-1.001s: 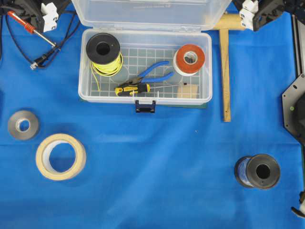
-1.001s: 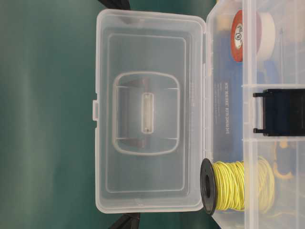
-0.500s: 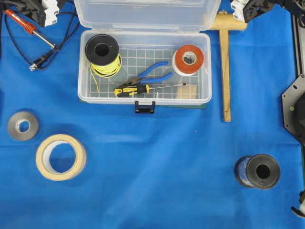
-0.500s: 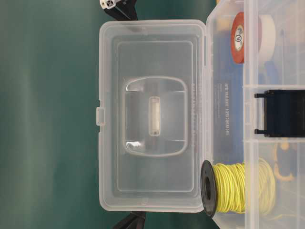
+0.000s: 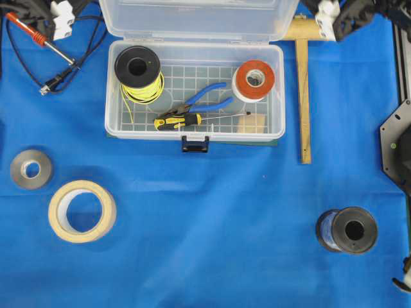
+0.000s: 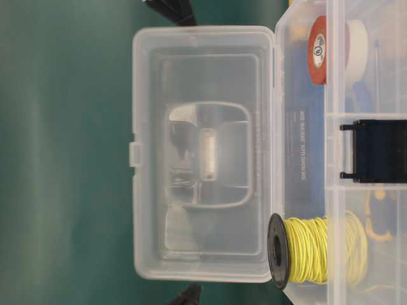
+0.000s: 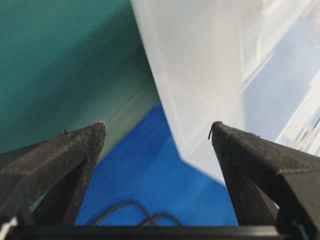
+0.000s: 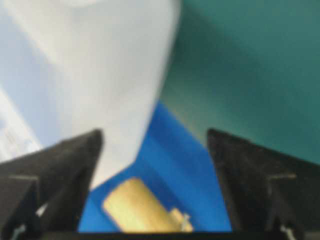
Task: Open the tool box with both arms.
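Note:
The tool box (image 5: pixel 196 133) is a clear plastic case that stands open, with its lid (image 5: pixel 199 19) swung up and back and its black latch (image 5: pixel 195 142) hanging at the front. In the table-level view the lid (image 6: pixel 203 152) faces the camera and the handle shows through it. My left gripper (image 5: pixel 54 13) is open beside the lid's left end; its wrist view (image 7: pixel 157 130) shows the lid's corner (image 7: pixel 200 75) between the fingers, untouched. My right gripper (image 5: pixel 334 13) is open beside the lid's right end, and its wrist view (image 8: pixel 152 135) shows the same.
Inside the box lie a yellow wire spool (image 5: pixel 138 72), blue pliers (image 5: pixel 209 97), a screwdriver (image 5: pixel 180 120) and orange tape (image 5: pixel 255 80). A wooden mallet (image 5: pixel 303 96) lies right of the box and a soldering iron (image 5: pixel 38 35) at the far left. Tape rolls (image 5: pixel 82 210) and a black spool (image 5: pixel 347 230) sit in front.
The lid has tipped slightly further back and the box has shifted a little. Both grippers have moved only slightly and are still beside the lid's ends.

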